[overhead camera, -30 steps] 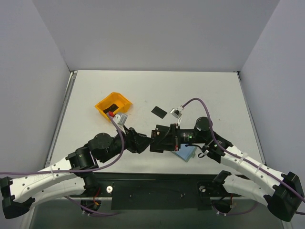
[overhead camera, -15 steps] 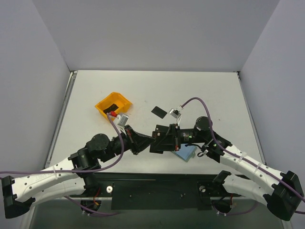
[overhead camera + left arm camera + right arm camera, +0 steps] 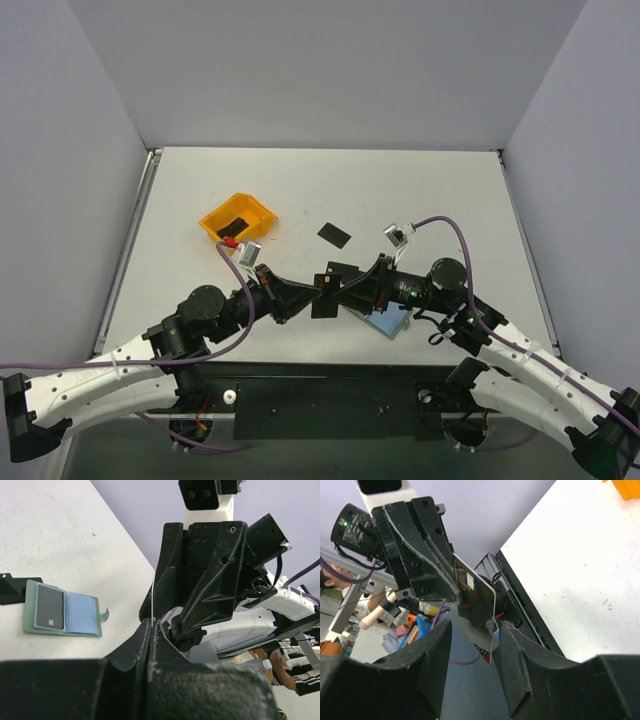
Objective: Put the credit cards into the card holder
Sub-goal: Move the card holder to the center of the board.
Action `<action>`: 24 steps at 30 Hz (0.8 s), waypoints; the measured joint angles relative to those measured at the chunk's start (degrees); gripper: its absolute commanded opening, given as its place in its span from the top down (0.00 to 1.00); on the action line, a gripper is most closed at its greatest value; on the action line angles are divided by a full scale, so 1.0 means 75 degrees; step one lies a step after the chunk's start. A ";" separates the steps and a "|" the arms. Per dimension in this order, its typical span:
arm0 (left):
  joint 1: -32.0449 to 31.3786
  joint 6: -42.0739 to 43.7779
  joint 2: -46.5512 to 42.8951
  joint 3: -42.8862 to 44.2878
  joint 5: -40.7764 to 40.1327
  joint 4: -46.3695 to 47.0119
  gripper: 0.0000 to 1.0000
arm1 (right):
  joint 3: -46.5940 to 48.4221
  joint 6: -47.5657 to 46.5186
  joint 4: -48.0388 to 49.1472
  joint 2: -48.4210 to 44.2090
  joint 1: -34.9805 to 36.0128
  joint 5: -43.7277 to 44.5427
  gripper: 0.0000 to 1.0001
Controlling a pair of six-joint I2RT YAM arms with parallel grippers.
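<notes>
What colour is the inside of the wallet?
Light blue inside the card holder; left wrist view shows it best.

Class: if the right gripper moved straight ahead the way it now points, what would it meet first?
Most likely the credit card standing between its jaws, pinched by the left gripper that faces it head-on; depth is unclear.
</notes>
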 measured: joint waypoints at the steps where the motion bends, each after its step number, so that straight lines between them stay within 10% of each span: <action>1: 0.0012 -0.0023 -0.0006 -0.0023 -0.0017 0.0023 1.00 | -0.0006 0.0015 0.0055 0.0032 0.0000 0.0047 0.61; 7: 0.0026 -0.0152 -0.0009 -0.0082 -0.0052 0.0192 1.00 | -0.0117 0.0306 0.0533 0.0507 -0.0003 0.0117 0.68; 14: 0.0099 -0.0166 -0.0041 -0.0146 -0.0178 0.0233 1.00 | -0.0140 0.0466 0.0804 0.0589 0.0000 0.0090 1.00; 21: 0.0356 -0.0172 0.0032 -0.0166 -0.0265 0.0099 0.29 | -0.0035 0.0460 0.0676 0.0571 0.0006 0.0073 1.00; 24: 0.0688 -0.0149 0.0140 -0.0117 -0.0347 -0.0189 0.23 | 0.0440 0.0073 -0.0901 0.0434 -0.0015 0.0921 1.00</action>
